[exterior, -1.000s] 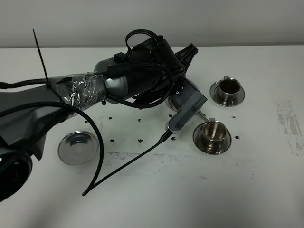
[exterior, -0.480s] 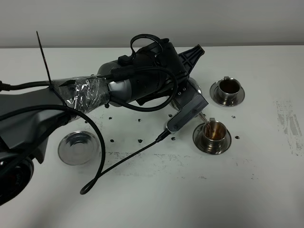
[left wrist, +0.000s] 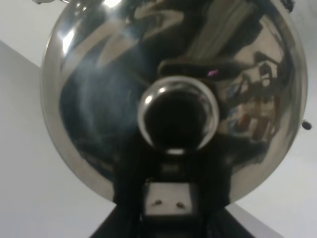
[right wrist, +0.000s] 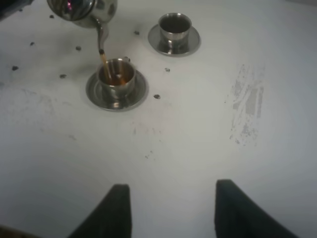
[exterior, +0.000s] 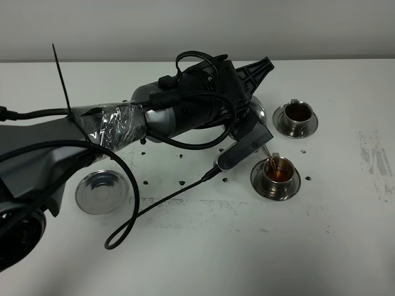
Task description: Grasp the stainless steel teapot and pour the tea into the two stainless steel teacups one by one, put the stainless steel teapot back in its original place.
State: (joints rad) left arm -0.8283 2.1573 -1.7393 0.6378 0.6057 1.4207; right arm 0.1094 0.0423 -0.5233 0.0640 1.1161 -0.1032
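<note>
My left gripper (exterior: 254,77) is shut on the handle of the stainless steel teapot (exterior: 257,113), held tilted above the table. In the left wrist view the teapot (left wrist: 173,99) fills the picture, its knobbed lid facing the camera. From the spout (right wrist: 101,34) a thin stream of reddish-brown tea (right wrist: 103,60) falls into the nearer teacup (exterior: 277,170) on its saucer. The farther teacup (exterior: 297,112) holds dark tea on its own saucer. Both cups, nearer (right wrist: 118,74) and farther (right wrist: 174,25), show in the right wrist view. My right gripper (right wrist: 168,191) stands open and empty, well back from the cups.
A bare steel saucer (exterior: 102,191) lies at the left front. Small black specks dot the table around the cups. A black cable loop (exterior: 123,231) hangs from the left arm onto the table. Scuffed patches (exterior: 376,157) mark the right side.
The left arm has lifted and tipped the teapot further. A tea stream now runs into the nearer cup, and brown liquid shows inside it.
</note>
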